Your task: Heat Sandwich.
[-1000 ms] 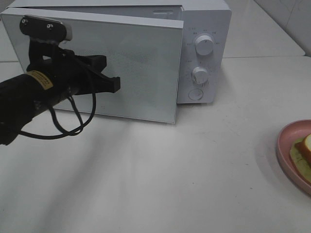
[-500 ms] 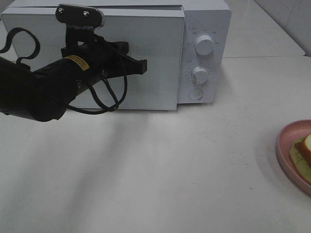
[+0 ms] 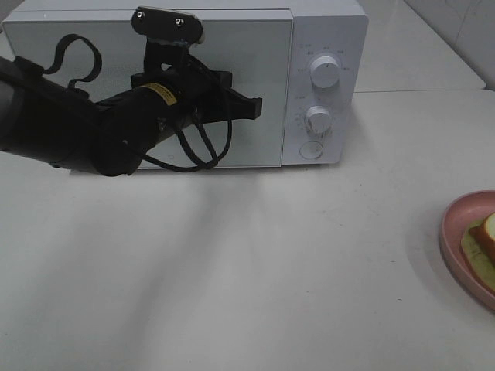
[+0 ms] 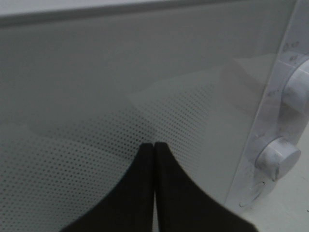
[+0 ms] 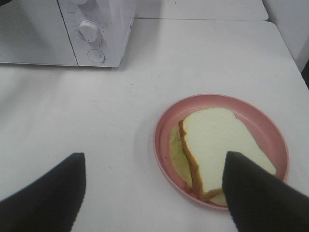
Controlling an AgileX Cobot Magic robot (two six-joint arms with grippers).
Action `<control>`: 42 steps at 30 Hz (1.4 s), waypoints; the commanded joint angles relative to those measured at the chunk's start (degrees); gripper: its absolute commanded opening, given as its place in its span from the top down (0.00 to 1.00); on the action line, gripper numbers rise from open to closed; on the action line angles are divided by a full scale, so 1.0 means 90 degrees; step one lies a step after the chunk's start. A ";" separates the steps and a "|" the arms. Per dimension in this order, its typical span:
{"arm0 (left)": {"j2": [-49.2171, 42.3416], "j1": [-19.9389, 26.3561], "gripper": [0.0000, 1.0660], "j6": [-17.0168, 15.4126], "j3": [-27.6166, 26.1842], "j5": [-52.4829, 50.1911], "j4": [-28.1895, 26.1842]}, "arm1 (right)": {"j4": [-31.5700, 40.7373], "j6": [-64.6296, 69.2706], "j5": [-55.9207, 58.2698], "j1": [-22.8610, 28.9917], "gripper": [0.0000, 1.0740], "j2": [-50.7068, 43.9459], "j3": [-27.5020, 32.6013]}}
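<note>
The sandwich (image 5: 217, 140), white bread over pale green filling, lies on a round pink plate (image 5: 166, 125) on the white table. The same sandwich (image 3: 483, 243) and plate (image 3: 456, 224) are cut off by the right edge of the high view. My right gripper (image 5: 154, 157) hovers open over the plate's near rim, a finger on each side and nothing between them. It is outside the high view. My left gripper (image 3: 259, 108) is shut and empty, its tips (image 4: 153, 145) against the microwave door (image 3: 255, 62), which sits flush with the white microwave (image 3: 325, 31).
Two knobs (image 3: 325, 71) (image 3: 318, 120) and a round button (image 3: 311, 150) sit on the microwave's right panel. The left arm and its cable (image 3: 193, 154) reach across the door's front. Bare white table (image 3: 271, 270) lies between microwave and plate.
The left gripper has swept right and toward the microwave. The door has swung from ajar to flush with the front. The plate and sandwich have not moved.
</note>
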 commanded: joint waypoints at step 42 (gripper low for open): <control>-0.3323 0.0350 0.09 -0.0382 0.1095 0.8130 0.0516 | -0.0025 -0.0045 -0.0045 -0.0032 0.29 -0.0185 0.0019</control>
